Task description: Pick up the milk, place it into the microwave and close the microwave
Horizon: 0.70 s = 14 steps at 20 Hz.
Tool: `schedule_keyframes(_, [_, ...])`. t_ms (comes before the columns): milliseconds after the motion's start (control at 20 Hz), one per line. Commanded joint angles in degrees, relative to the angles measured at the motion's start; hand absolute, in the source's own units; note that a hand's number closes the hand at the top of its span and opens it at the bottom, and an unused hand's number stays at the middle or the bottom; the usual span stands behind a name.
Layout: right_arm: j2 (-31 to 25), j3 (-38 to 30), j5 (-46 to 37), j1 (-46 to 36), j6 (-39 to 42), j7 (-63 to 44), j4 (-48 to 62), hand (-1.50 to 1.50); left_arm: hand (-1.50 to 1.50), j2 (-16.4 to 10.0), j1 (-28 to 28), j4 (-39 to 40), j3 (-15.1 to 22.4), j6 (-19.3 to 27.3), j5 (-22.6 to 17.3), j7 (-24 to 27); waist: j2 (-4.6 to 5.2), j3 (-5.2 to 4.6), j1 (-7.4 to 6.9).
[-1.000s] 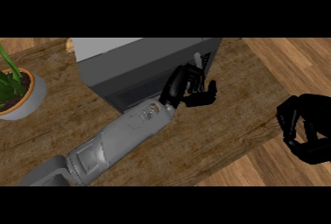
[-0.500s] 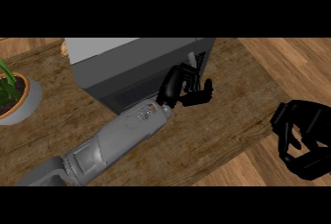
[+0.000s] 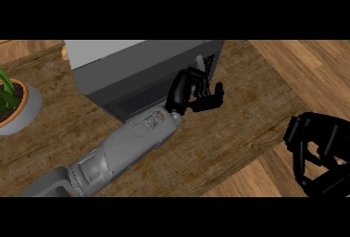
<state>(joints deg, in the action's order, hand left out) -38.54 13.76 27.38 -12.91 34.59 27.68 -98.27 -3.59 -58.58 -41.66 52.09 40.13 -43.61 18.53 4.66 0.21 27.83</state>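
Note:
The dark grey microwave stands at the back of the wooden counter, and its front door looks shut. My left hand is against the right end of that front, beside the control strip, with its fingers curled and touching the face. It holds nothing. My right hand rests at the right edge, away from the microwave, with relaxed fingers and nothing in it. No milk carton shows anywhere in the head view.
A potted green plant in a grey pot stands at the left edge. The counter's edge runs diagonally at lower right, with wooden floor beyond it.
The left hand has stayed against the microwave's front. The right hand has sunk a little toward the lower right edge. The whole scene has drifted slightly left.

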Motion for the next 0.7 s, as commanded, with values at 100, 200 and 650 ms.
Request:
schedule_keyframes(100, [-2.5, 5.8, -0.9, 2.9, 5.6, -2.4, -1.6, 1.50, 1.50, 3.4, -0.6, 1.0, -5.0, -2.5, -7.8, -6.7, 2.05, -0.42, -1.11])
schedule_keyframes(200, [-0.7, 6.2, 0.2, 3.4, 4.4, -2.0, -2.8, 1.50, 1.50, 3.5, 1.0, -2.4, -11.3, -2.8, -12.9, -4.6, 2.00, -0.96, -3.00])
schedule_keyframes(650, [2.2, 10.2, 0.4, 8.7, 0.4, -4.2, -7.7, 1.50, 1.50, 3.6, 4.6, -0.2, -15.2, -12.6, -20.7, -1.9, 1.21, -0.76, -6.61])
